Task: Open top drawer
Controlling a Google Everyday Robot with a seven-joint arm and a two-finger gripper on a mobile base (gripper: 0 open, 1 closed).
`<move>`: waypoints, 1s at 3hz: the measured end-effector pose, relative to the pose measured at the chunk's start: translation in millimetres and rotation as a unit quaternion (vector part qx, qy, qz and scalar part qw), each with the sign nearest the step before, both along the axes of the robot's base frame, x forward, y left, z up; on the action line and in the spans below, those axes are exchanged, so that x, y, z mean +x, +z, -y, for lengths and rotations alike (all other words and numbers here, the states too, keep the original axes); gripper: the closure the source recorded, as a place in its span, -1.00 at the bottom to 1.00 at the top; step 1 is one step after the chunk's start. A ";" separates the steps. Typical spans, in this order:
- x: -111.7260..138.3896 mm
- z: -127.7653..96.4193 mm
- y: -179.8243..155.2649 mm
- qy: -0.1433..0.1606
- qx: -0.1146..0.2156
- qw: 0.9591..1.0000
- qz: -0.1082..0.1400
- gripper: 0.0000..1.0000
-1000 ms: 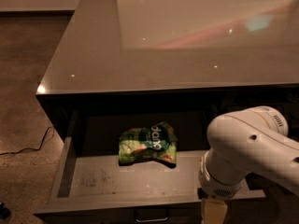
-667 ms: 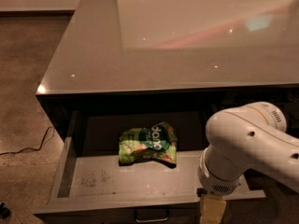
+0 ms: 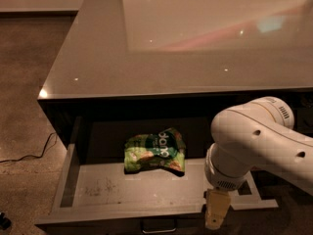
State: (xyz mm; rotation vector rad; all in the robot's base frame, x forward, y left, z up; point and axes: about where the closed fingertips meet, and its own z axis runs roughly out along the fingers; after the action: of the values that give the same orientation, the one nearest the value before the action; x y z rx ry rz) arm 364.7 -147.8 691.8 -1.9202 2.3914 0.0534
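The top drawer stands pulled well out beneath the counter, a green bag lying in its middle; its handle shows at the front edge. At right the white arm bends down over the drawer's front, gripper pointing downward right of the handle; open or closed, I cannot tell.

Under the table near edge: top drawer front cut off by frame bottom, pull handle partly seen. Drawer's right end partly hidden behind white arm, which runs off at right. The gripper hangs just right of the handle, lower end barely in frame. Table's far right corner out of view.
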 end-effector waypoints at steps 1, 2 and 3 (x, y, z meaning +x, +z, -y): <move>15.6 -2.7 5.8 -0.007 0.000 0.999 0.033 -1.00; 28.5 -5.7 3.5 -0.013 0.001 0.999 0.048 -0.63; 36.6 -9.4 1.5 -0.014 -0.003 0.998 0.060 -0.16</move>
State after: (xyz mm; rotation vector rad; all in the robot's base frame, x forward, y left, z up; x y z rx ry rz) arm 401.3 -138.4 693.3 -1.8348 2.3424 -0.0688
